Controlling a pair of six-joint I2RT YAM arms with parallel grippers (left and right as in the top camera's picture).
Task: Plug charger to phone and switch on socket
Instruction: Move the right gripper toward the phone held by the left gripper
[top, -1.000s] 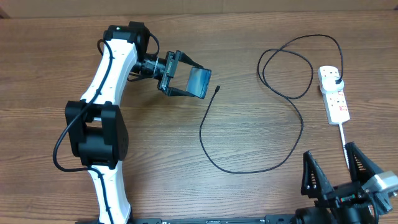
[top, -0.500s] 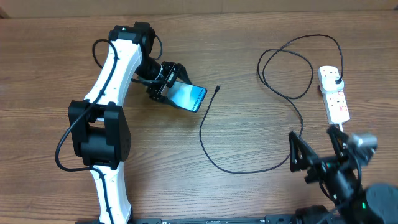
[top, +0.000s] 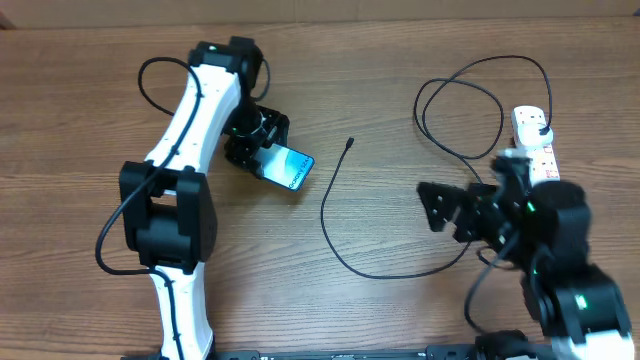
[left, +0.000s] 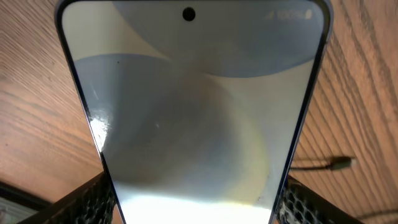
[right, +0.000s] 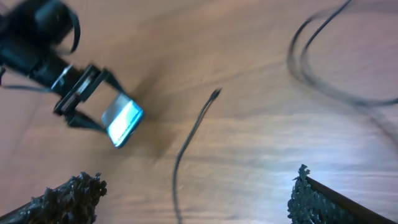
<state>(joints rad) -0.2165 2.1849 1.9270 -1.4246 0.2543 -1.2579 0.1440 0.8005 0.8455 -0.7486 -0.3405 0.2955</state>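
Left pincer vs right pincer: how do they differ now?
Left pincer is shut on the phone; right pincer is open, holding nothing. Left pincer is left of the charger tip; right pincer is near the socket. Both are black.

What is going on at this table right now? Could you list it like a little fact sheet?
left gripper: shut on the phone, screen lit
right gripper: open, holding nothing, above the table
charger: lying loose on the table
connector tip: apart from the phone, not plugged in
socket: far right, white plug in it
switch state: too small to tell
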